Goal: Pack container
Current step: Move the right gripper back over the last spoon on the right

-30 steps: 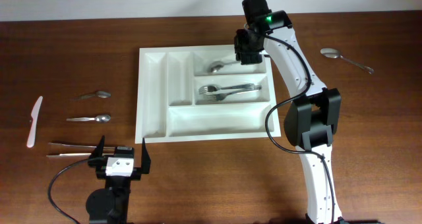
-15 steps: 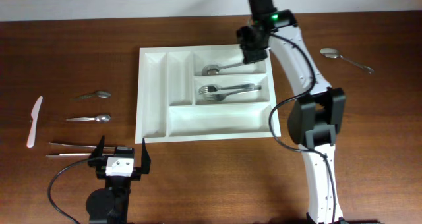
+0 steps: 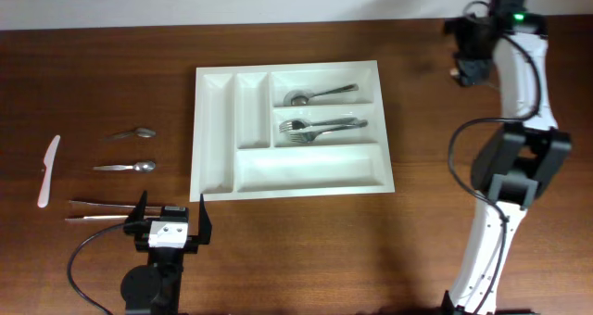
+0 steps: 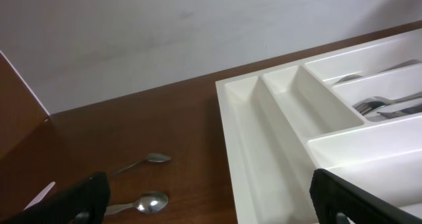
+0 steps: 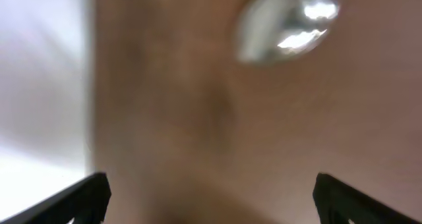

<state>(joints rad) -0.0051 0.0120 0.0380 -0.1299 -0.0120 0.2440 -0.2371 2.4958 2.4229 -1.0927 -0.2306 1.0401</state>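
The container (image 3: 196, 130) is a large white tray in the middle of the table. A spoon (image 3: 320, 94) lies in its top long compartment and forks (image 3: 320, 127) lie in the middle one. The bottom long compartment and the two narrow ones hold nothing. My right gripper (image 3: 466, 65) hangs open over the far right of the table. In its wrist view (image 5: 212, 197) a blurred spoon bowl (image 5: 290, 23) lies ahead of the fingers. My left gripper (image 3: 172, 207) rests open by the tray's near left corner, and its wrist view (image 4: 211, 201) faces the tray (image 4: 283, 118).
Left of the tray lie two spoons (image 3: 132, 132) (image 3: 125, 167), a white plastic knife (image 3: 48, 171) and two long thin metal pieces (image 3: 97, 203). The left wrist view shows both spoons (image 4: 142, 163) (image 4: 146, 203). A pale wall runs behind the table.
My right gripper opened, left the spoon in the top compartment and swung right to the far right of the table. The left arm has not moved.
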